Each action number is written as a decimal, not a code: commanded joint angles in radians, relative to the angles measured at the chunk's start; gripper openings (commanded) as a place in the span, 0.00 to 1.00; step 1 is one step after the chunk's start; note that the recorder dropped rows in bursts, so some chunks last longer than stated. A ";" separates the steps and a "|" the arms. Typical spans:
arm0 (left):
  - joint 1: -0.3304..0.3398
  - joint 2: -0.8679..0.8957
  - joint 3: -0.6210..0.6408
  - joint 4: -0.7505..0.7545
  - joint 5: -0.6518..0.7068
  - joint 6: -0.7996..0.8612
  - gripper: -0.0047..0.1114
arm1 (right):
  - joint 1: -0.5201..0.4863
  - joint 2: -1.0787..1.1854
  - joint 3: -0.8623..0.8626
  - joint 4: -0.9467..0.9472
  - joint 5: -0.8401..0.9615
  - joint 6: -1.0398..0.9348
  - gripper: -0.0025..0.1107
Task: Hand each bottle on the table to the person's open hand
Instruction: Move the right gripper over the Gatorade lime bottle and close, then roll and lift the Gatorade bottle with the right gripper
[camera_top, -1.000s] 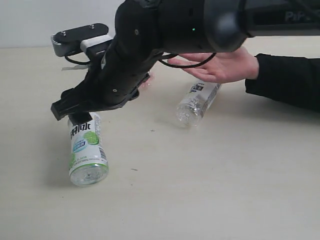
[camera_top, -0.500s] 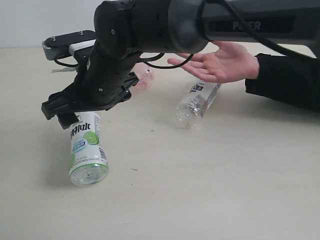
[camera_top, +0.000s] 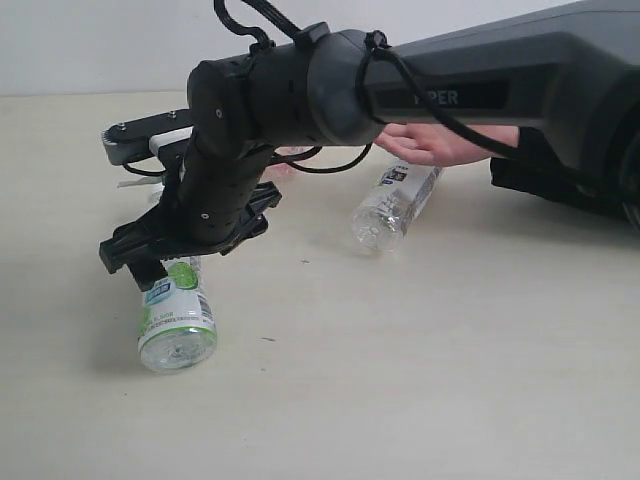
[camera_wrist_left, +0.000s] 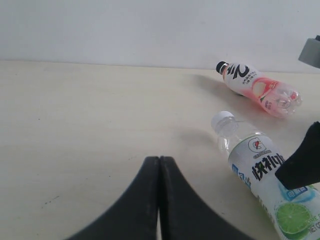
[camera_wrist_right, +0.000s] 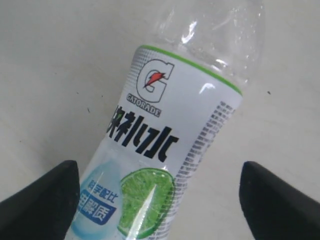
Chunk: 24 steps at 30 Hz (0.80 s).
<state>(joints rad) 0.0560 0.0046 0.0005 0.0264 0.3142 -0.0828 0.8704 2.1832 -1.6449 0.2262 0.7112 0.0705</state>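
The green-lime labelled bottle lies on the cream table at the left, its base toward the front. My right gripper has reached across and hangs just over it, open. Its fingers straddle the label, with a wide gap on one side. A clear bottle lies below the person's open hand, which my arm partly hides. The pinkish, black-capped bottle lies farther back, beyond the white cap of the lime bottle. My left gripper is shut and holds nothing.
The person's black sleeve rests on the table at the right. My right arm's thick dark body spans the upper middle of the exterior view. Bare tabletop stretches across the front and right.
My right arm has come lower onto the lime bottle and its jaws have spread a little wider. The arm now covers more of the hand. The bottles have not moved.
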 joint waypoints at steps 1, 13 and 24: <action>-0.007 -0.005 0.000 -0.004 -0.002 0.001 0.04 | 0.001 -0.001 -0.008 -0.001 -0.004 0.001 0.75; -0.007 -0.005 0.000 -0.004 -0.002 0.001 0.04 | 0.001 0.033 -0.008 0.002 -0.026 0.001 0.88; -0.007 -0.005 0.000 -0.004 -0.002 0.001 0.04 | 0.001 0.057 -0.008 0.002 -0.032 0.008 0.88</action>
<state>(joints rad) 0.0560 0.0046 0.0005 0.0264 0.3142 -0.0828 0.8704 2.2252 -1.6449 0.2282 0.6872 0.0747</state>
